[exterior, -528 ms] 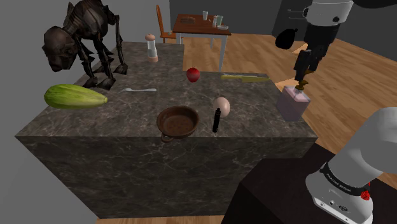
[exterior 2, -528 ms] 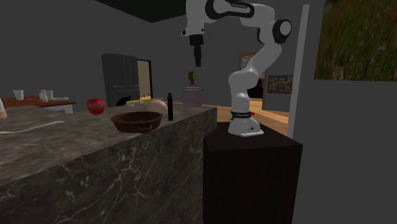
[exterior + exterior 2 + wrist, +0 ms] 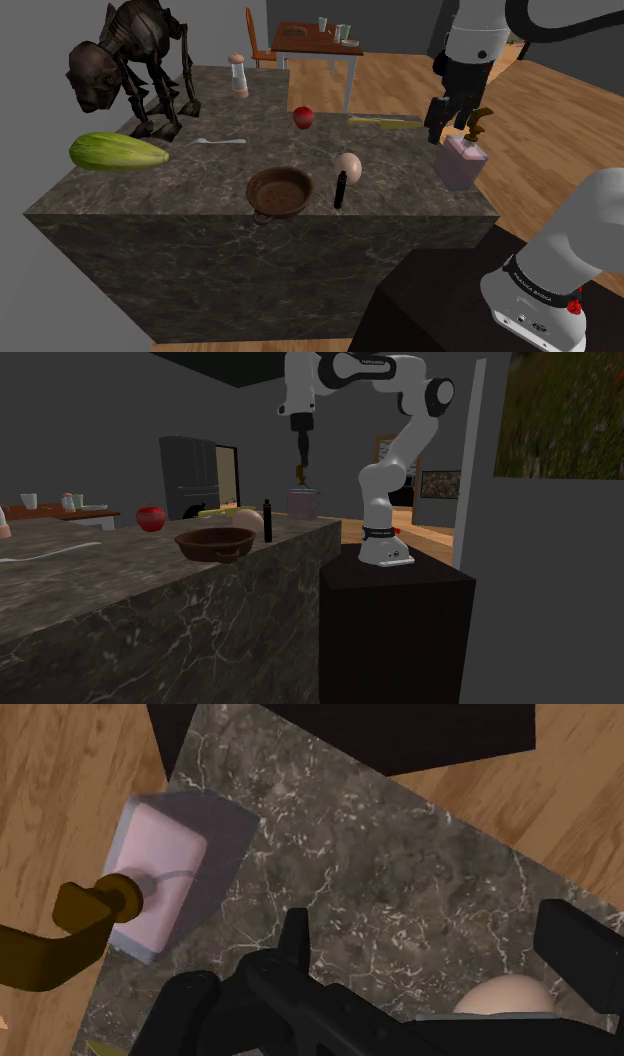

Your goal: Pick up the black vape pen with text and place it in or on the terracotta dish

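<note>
Approach step: the open, empty hand (image 3: 446,122) hangs well apart from the black vape pen (image 3: 341,188), needing descent onto it.

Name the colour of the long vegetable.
The long vegetable is light green; shoulder view shows it best.

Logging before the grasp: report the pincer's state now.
Pincer: open, holding nothing.
</note>
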